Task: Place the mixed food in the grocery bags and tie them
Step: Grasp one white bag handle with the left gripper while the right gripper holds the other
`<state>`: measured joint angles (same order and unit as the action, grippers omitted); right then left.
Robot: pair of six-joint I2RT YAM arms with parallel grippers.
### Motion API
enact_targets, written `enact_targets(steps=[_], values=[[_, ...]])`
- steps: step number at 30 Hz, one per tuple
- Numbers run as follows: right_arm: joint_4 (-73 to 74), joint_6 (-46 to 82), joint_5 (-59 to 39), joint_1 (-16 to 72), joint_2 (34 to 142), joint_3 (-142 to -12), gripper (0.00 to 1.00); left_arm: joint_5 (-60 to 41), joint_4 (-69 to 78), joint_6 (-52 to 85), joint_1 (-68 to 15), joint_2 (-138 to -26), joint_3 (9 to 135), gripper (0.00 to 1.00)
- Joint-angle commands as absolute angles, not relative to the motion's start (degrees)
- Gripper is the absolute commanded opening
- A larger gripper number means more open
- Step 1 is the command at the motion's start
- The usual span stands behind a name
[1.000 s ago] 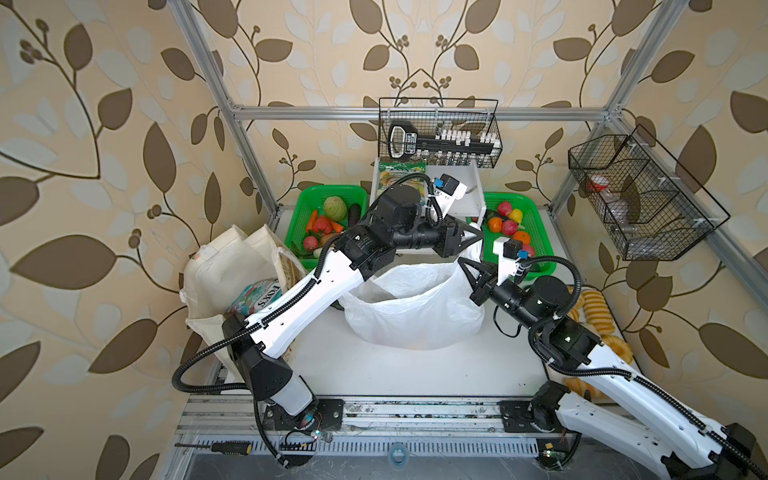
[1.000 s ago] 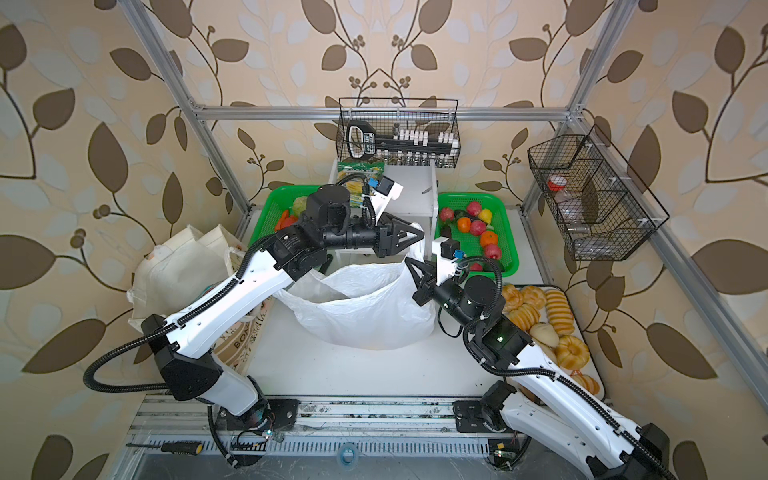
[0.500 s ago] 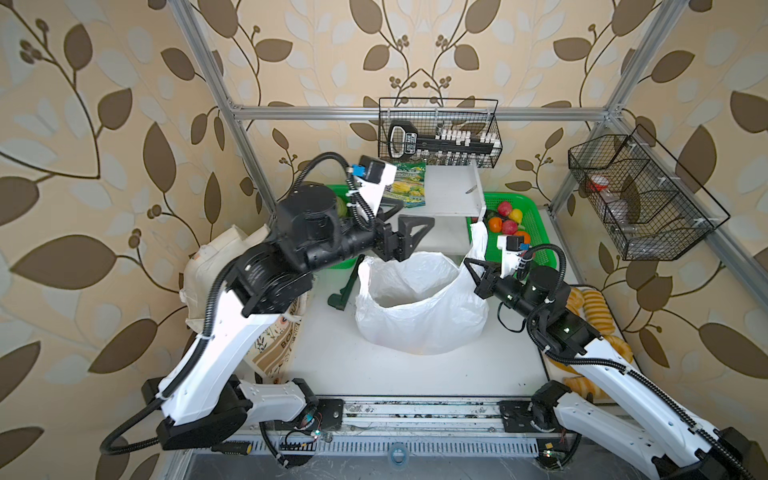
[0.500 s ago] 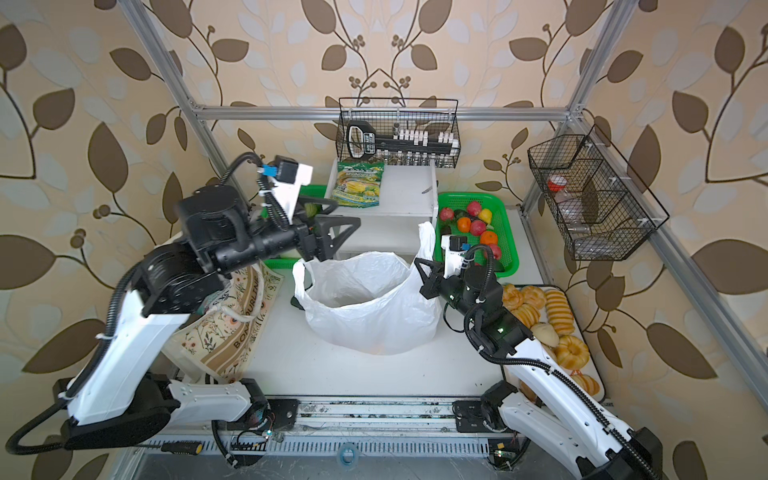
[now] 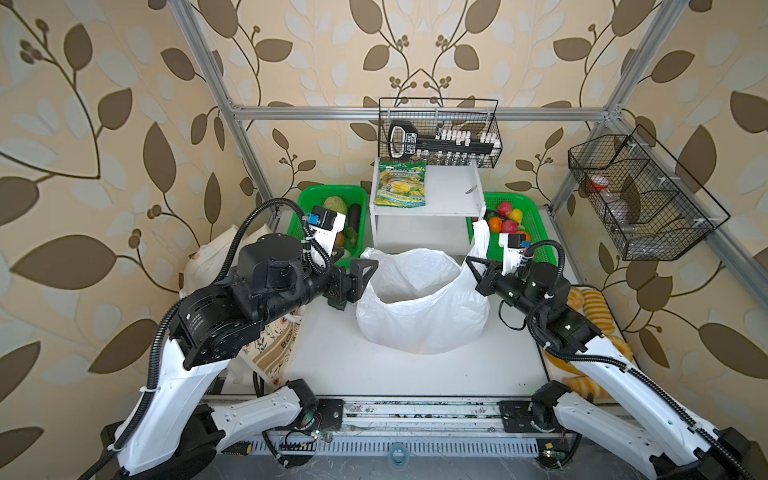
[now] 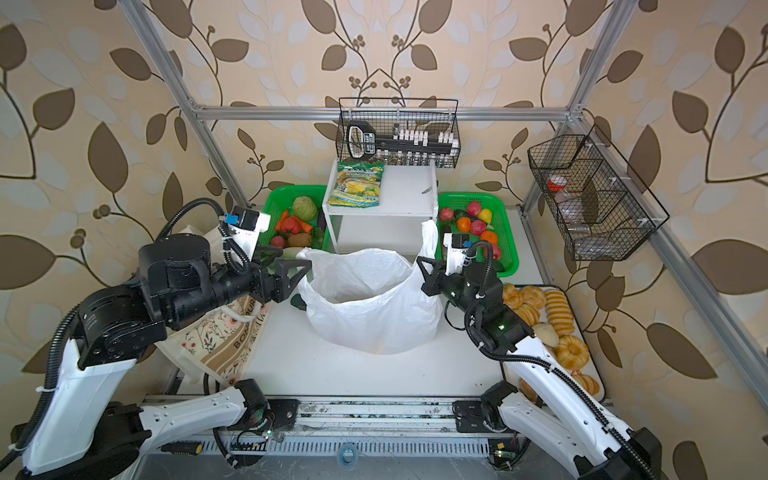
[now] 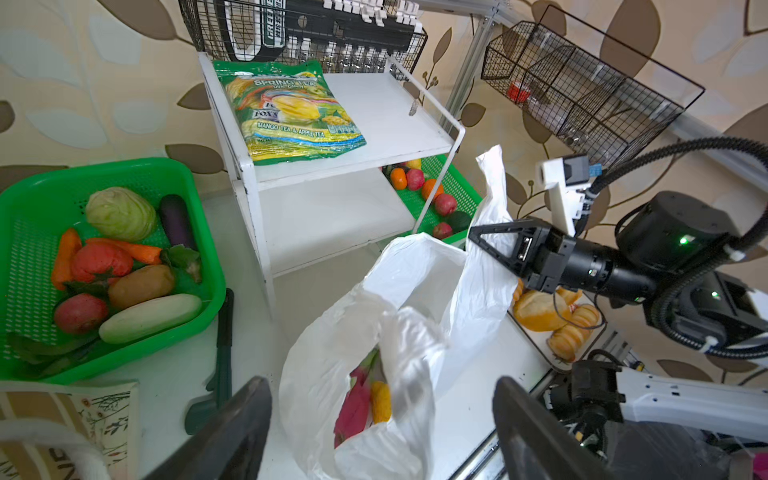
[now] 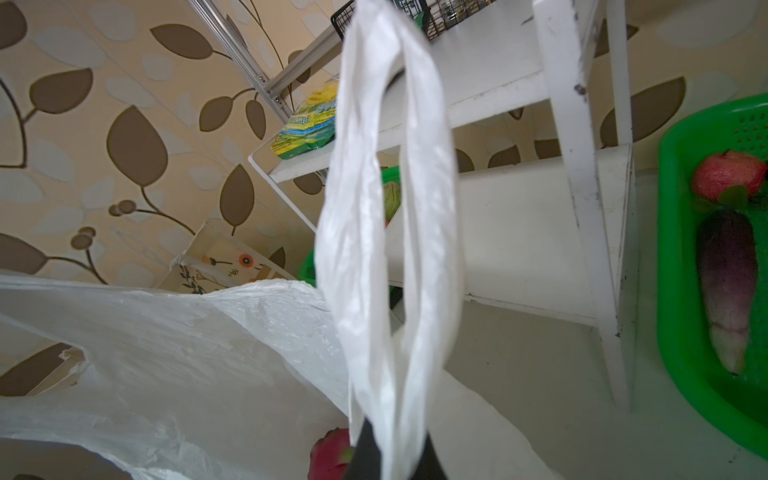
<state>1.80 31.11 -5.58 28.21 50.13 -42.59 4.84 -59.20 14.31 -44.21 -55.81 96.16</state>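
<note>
Left wrist view, foreground: left gripper (image 7: 380, 382), jaws wide apart and empty, at the bottom edge, framing the white plastic bag (image 7: 324, 353).
Bag mouth: a blurred, slack near handle (image 7: 411, 349) droops between those jaws, running up-frame; the left arm looks nearest to it.
Contents: pink dragon fruit (image 7: 353, 409) and yellow toy fruit (image 7: 381, 401) lie inside, lower centre.
Far side: right gripper (image 7: 478, 241), clamped on the far handle (image 7: 492, 187), which rises upright at centre right.

Pinching the loop handle (image 8: 390, 232) of the white plastic bag (image 8: 166, 353) in the right gripper (image 8: 395, 463), holding it up before the white shelf (image 8: 519, 232). Showing a pink dragon fruit (image 8: 328, 455) inside the bag, a green-yellow snack packet (image 8: 307, 124) lying on that shelf.
</note>
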Motion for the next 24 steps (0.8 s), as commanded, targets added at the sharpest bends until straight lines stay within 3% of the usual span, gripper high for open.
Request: enact_targets(steps=[1, 7, 11, 14, 15, 24], values=[[1.14, 32.13, -5.55, 27.95, 50.28, -45.13, 0.00, 3.58, -59.16, 15.09, -44.21, -55.08, 94.82, 0.79], [0.09, 31.24, -6.21, 27.90, 50.28, -45.78, 0.00, 1.96, -51.51, 13.79, -44.21, -56.66, 93.10, 0.61], [-0.53, 29.82, -9.03, 27.86, 50.27, -46.34, 0.00, 2.32, -46.78, 12.58, -44.21, -56.86, 92.72, 0.33], [-1.80, 27.97, -12.97, 27.55, 50.45, -47.70, 0.00, 1.62, -45.65, 11.16, -44.21, -57.57, 93.74, 0.04], [-2.65, 27.14, -15.05, 27.40, 50.41, -48.49, 0.00, 1.22, -46.42, 10.63, -44.21, -58.33, 94.91, 0.00], [-16.51, 20.34, -33.90, 26.73, 48.02, -59.08, 0.00, -2.05, -60.84, 4.96, -44.21, -65.98, 110.17, 0.00]])
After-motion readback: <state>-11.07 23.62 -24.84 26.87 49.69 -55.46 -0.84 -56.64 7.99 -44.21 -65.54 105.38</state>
